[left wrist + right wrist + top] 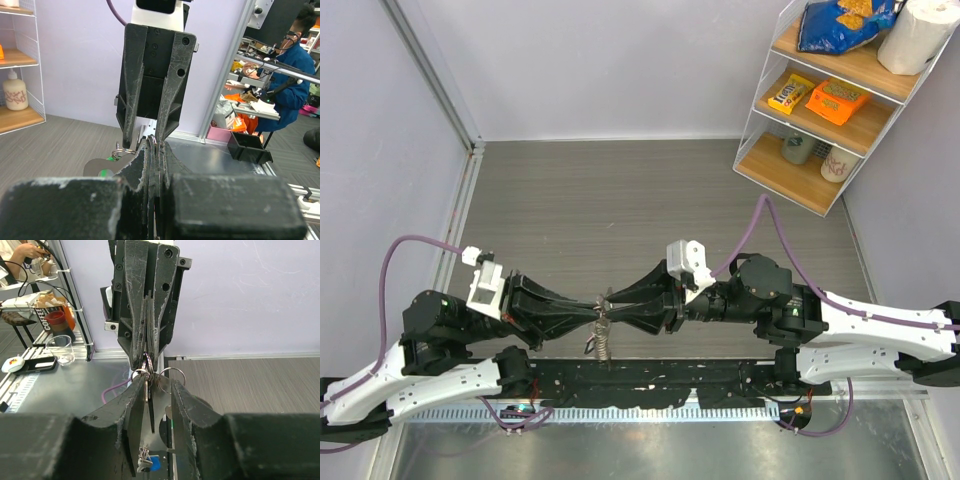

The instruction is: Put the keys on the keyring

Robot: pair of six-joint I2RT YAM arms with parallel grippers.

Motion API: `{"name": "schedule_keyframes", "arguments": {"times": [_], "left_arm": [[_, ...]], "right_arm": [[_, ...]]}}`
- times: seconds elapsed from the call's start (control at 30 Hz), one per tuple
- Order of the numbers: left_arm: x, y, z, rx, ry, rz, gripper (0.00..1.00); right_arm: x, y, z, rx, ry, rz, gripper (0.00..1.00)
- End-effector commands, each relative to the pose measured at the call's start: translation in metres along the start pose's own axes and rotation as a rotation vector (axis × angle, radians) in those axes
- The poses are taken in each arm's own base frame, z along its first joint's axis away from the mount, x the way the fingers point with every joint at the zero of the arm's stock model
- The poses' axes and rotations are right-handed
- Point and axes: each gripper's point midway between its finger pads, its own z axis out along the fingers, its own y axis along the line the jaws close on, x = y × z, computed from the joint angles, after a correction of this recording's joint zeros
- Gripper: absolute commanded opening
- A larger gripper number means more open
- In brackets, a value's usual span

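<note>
Top external view: my left gripper (597,318) and right gripper (609,318) are meeting tip to tip over table's (620,200) near edge. Left fingers are pinching together on keyring (147,361). Right fingers are standing partly apart around it; whether gripping, cannot tell. Keys (603,346) are dangling below.
</note>
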Motion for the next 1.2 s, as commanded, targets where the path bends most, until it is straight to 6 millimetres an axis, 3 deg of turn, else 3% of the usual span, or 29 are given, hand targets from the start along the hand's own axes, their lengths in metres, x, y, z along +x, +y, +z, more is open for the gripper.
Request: {"name": "schedule_keyframes", "arguments": {"times": [0.0,0.47,1.0,1.17], "left_arm": [[-0.024,-0.01,0.001,0.046,-0.086,0.019,0.0],[-0.025,-0.012,0.0,0.052,-0.089,0.021,0.0],[-0.012,-0.009,0.007,0.052,-0.042,0.01,0.0],[-0.005,-0.007,0.01,0.05,-0.012,0.003,0.0]], "right_arm": [[-0.037,0.0,0.005,0.005,-0.098,-0.027,0.33],[-0.031,0.005,0.013,-0.031,-0.078,-0.024,0.28],[-0.032,0.01,0.018,-0.071,-0.056,-0.047,0.22],[-0.032,0.013,0.019,-0.088,-0.051,-0.053,0.05]]}}
